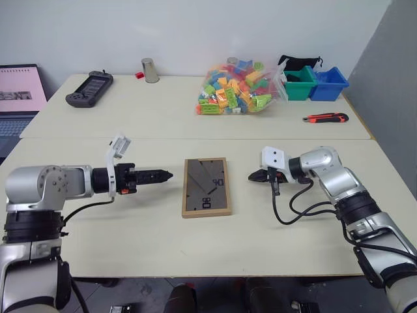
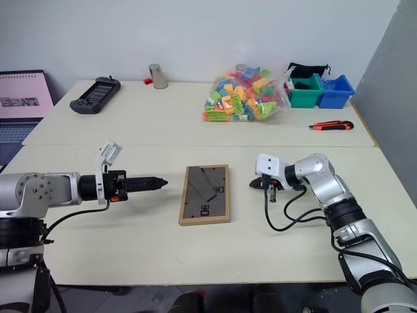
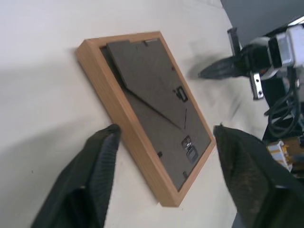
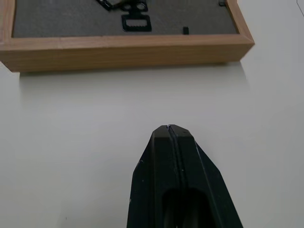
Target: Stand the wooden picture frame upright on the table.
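The wooden picture frame [image 1: 206, 187] lies flat on the table [image 1: 130, 241], dark grey back facing up, its fold-out stand folded against the back. My left gripper [image 1: 166, 175] hovers a little to the frame's left, pointing at it. In the left wrist view its fingers [image 3: 102, 156] stand open, with the frame [image 3: 152, 109] beyond them and nothing between them. On the other side of the frame, my right gripper [image 1: 253, 177] is shut and empty, its tip aimed at the frame's right edge [image 4: 123, 47] with a gap of bare table between.
On the far table sit a bag of coloured blocks [image 1: 238, 88], a green bin [image 1: 301, 81], a blue bin [image 1: 329, 81], a utility knife [image 1: 324, 118], a metal cup [image 1: 150, 70] and a game controller [image 1: 89, 89]. A laptop [image 1: 19, 98] stands at far left.
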Tool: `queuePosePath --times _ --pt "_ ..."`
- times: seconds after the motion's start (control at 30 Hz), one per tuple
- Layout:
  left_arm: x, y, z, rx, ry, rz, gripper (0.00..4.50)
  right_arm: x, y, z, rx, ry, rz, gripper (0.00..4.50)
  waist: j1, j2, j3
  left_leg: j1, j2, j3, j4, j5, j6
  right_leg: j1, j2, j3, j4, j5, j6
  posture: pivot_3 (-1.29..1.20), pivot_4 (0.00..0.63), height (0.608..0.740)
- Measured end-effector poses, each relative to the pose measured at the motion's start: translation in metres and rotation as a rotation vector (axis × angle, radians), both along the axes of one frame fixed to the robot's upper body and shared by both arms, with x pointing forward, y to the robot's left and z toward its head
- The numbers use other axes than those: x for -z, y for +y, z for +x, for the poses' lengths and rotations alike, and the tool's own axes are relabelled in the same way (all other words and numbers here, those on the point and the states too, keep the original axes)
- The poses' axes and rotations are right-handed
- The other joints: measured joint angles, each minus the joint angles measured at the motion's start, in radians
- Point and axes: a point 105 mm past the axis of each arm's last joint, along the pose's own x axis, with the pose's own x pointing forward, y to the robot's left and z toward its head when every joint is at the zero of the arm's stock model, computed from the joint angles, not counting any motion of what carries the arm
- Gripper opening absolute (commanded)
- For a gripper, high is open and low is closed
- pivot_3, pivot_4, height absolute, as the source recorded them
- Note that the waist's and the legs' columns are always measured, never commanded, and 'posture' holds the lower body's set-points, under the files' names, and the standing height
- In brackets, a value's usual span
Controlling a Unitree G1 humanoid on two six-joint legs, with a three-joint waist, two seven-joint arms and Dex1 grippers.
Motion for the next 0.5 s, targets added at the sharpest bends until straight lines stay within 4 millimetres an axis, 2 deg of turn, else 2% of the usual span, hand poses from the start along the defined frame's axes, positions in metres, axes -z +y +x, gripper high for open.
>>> queuePosePath --times 0.03,0.07,0.27,0.5 --pt "0.005 0.0 0.0 -0.001 0.027 0.002 4.42 0.0 0.001 0.0 -0.002 -0.001 0.001 0.0 0.0 0.0 0.0 0.0 0.0 0.0 0.0 0.0 0.0 0.0 0.0 0.0 0.0 0.0 0.0 0.0 0.15 0.74" --pt "0.01 -0.001 0.0 0.002 0.052 0.009 4.48 0.0 0.002 0.0 -0.005 -0.003 0.001 0.0 0.0 0.0 0.0 0.0 0.0 0.0 0.0 0.0 0.0 0.0 0.0 0.0 0.0 0.0 0.0 0.0 0.15 0.74" --pt "0.034 0.002 0.002 -0.034 0.205 0.025 4.48 0.007 0.009 -0.003 -0.033 -0.006 -0.02 0.0 0.0 0.0 0.0 0.0 0.0 0.0 0.0 0.0 0.0 0.0 0.0 0.0 0.001 0.0 0.0 0.0 0.15 0.74" --pt "0.043 -0.021 -0.004 0.036 0.321 -0.022 4.48 0.007 0.012 -0.003 -0.034 -0.009 -0.013 0.0 0.0 0.0 0.0 0.0 0.0 -0.001 0.0 0.0 0.0 0.0 0.0 0.0 0.002 0.0 0.0 0.0 0.15 0.74"
